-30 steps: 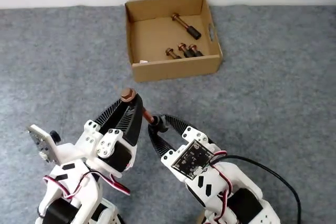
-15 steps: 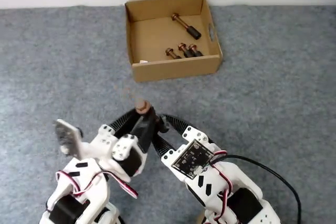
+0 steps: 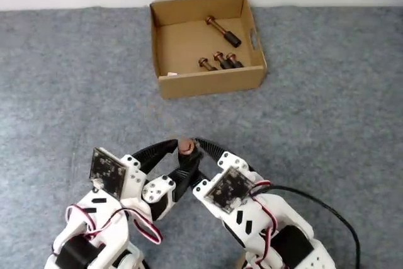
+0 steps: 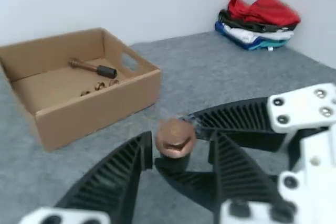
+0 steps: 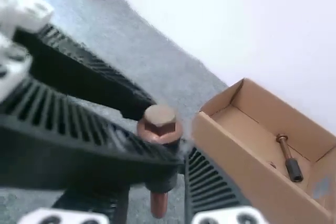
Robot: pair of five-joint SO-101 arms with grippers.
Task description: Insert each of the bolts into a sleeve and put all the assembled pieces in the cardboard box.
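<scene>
A copper bolt stands head-up, its shaft through a black sleeve, with the copper tip showing below the sleeve. My left gripper and my right gripper meet around this piece in front of the arms. In the left wrist view the bolt head sits between the left gripper fingers, which are open around the bolt. The right gripper is shut on the sleeve. The cardboard box lies farther back, holding one assembled piece lying flat and three more together near its front wall.
Grey carpet covers the floor between the grippers and the cardboard box. A white wall runs behind the box. A pile of folded clothes lies far off by the wall.
The left arm swung right and turned, carrying the bolt head toward the right gripper. The bolt went from slanted with bare shaft showing to upright in the sleeve. The right arm barely moved.
</scene>
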